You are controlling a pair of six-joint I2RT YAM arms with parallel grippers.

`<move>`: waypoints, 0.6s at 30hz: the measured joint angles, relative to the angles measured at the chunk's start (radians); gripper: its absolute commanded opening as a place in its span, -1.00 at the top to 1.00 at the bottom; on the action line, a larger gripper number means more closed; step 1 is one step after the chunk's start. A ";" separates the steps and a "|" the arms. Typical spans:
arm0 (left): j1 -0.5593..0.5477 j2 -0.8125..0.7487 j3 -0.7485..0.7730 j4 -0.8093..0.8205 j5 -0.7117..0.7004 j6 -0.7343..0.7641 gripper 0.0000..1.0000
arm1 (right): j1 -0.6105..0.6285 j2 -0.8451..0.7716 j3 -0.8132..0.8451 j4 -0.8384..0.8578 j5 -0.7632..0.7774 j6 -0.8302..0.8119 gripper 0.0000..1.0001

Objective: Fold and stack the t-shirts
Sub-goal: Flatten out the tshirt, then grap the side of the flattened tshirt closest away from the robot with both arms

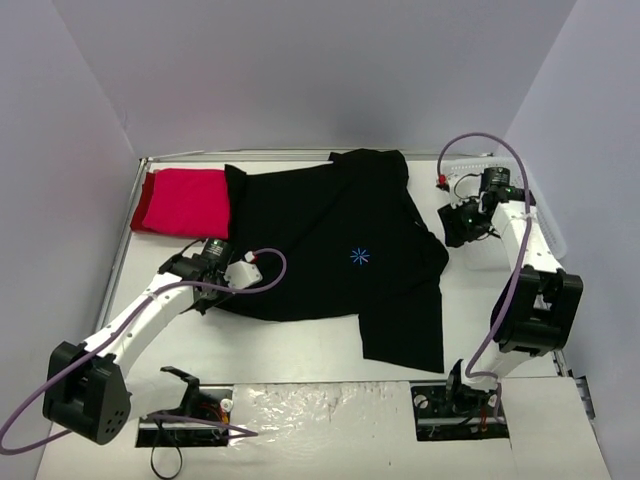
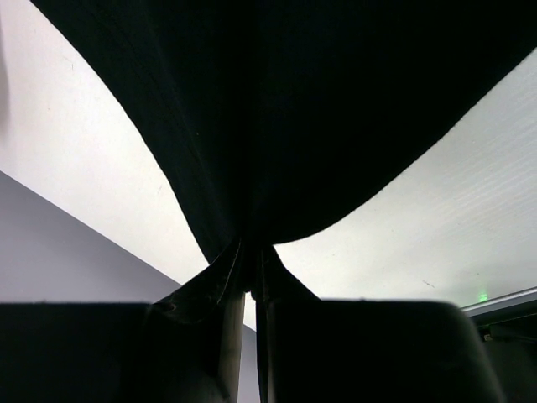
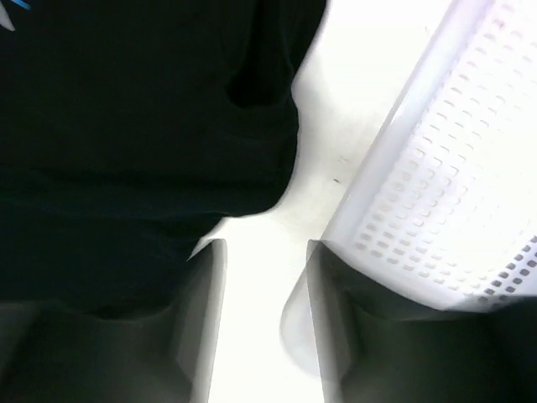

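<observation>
The large black cloth t-shirt (image 1: 340, 250) sprawls across the middle of the white worktop (image 1: 300, 350), running from centre left to lower right in the top view. The left end effector (image 2: 249, 260) pinches its left edge. The right end effector (image 3: 264, 248) is spread and empty, just right of the shirt's right edge, with the white mesh plastic basket (image 3: 453, 168) close beside it. The folded crimson cloth t-shirt (image 1: 185, 200) lies upper left. Bare worktop shows below the black shirt.

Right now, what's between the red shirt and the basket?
The black shirt, spread on the table, then the open right gripper next to the basket. The top view shows it best.
</observation>
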 measured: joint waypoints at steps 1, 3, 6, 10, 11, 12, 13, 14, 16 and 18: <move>0.000 0.000 0.000 0.000 0.002 -0.001 0.95 | 0.000 -0.029 0.001 -0.002 -0.026 0.007 -0.74; 0.000 0.000 0.000 0.002 0.007 -0.005 0.95 | 0.000 -0.080 0.015 -0.016 -0.096 0.003 -1.00; 0.000 -0.005 -0.001 0.005 0.016 -0.010 0.95 | -0.001 -0.139 0.053 -0.053 -0.250 -0.003 -1.00; 0.000 -0.034 -0.001 0.012 0.032 -0.020 0.95 | 0.007 -0.150 0.096 -0.183 -0.496 -0.084 -1.00; 0.000 -0.045 -0.001 0.015 0.034 -0.023 0.95 | 0.015 -0.143 0.102 -0.224 -0.537 -0.111 -0.93; 0.000 -0.054 -0.001 0.018 0.036 -0.024 0.95 | 0.028 -0.130 0.109 -0.276 -0.578 -0.146 -0.87; 0.000 -0.064 -0.001 0.021 0.038 -0.024 0.95 | 0.044 -0.115 0.114 -0.319 -0.608 -0.182 -0.83; 0.000 -0.072 -0.001 0.024 0.039 -0.024 0.95 | 0.066 -0.101 0.115 -0.362 -0.628 -0.216 -0.76; 0.000 -0.087 -0.001 0.028 0.040 -0.026 0.95 | 0.112 -0.093 0.104 -0.414 -0.625 -0.274 -0.81; 0.000 -0.097 -0.002 0.032 0.040 -0.027 0.95 | 0.169 -0.129 0.066 -0.409 -0.567 -0.292 -0.98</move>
